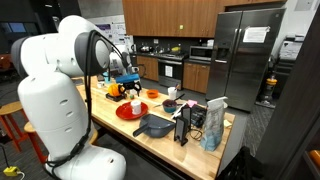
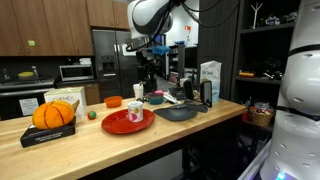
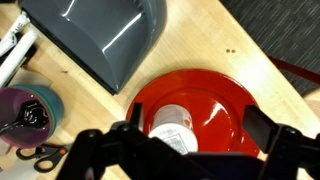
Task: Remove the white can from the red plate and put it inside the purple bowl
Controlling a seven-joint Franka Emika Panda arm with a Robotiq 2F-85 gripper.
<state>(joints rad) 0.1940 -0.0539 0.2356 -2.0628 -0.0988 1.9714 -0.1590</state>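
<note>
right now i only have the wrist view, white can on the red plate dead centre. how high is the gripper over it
observer: well above it. in an exterior view the gripper hangs over the white can with a clear gap
operator: anything tall near my way to the purple bowl
observer: a tall pale bag stands past the grey pan, outside your picture
operator: anything next to the plate
observer: a small orange bowl sits close to the red plate, also out of your frame
</note>
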